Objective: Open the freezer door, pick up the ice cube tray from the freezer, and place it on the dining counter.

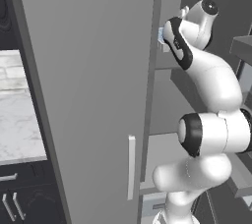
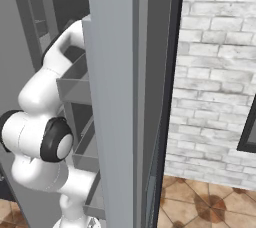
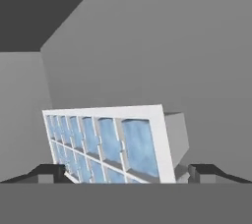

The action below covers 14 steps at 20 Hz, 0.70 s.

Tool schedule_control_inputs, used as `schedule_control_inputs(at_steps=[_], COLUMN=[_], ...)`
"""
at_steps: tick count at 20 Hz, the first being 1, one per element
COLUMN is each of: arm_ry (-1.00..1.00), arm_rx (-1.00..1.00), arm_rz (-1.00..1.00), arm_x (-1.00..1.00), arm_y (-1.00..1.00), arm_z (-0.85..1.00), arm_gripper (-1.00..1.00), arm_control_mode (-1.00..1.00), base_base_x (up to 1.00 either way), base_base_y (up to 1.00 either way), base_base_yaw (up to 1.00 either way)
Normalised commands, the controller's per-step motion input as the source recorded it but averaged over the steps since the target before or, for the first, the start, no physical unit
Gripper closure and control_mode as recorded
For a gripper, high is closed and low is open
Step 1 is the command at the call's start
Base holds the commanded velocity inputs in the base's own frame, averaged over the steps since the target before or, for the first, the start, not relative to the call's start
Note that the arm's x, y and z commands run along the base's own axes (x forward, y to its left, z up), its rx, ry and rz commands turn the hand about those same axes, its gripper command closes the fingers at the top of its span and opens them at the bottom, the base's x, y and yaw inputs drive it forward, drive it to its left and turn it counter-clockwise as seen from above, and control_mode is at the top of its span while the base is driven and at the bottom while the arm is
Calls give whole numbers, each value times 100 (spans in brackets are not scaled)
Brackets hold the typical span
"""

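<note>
The ice cube tray (image 3: 113, 144), pale grey with two rows of light-blue cells, lies tilted on a grey shelf inside the freezer (image 3: 147, 46). My gripper (image 3: 128, 173) is open, with one fingertip on each side of the tray's near end and not closed on it. In the left base view my arm reaches into the freezer (image 1: 165, 85), and a sliver of the tray (image 1: 161, 35) shows beside the hand. The freezer door (image 2: 115, 97) stands open, seen edge-on, with its grey shelf bins (image 2: 75, 89) close to my arm. The dining counter is out of view.
The appliance's other door (image 1: 88, 95), with a pale bar handle (image 1: 131, 166), is shut on my arm's left. Beyond it is a marble worktop (image 1: 17, 115) over dark cabinets. A white brick wall (image 2: 220, 72) and tiled floor (image 2: 200, 202) lie to the right.
</note>
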Motion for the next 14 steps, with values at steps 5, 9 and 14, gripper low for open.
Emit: schedule_control_inputs(at_steps=[5, 9, 14], arm_ry=[15, 0, -8], arm_rx=[0, 0, 0], arm_rz=[0, 4, 8], arm_x=[0, 5, 11], arm_y=[0, 0, 0], arm_z=[-7, -33, -38], arm_gripper=[-100, -100, -100], arm_control_mode=[-100, -100, -100], base_base_x=[0, 0, 0], base_base_y=[0, 0, 0], base_base_yaw=[0, 0, 0])
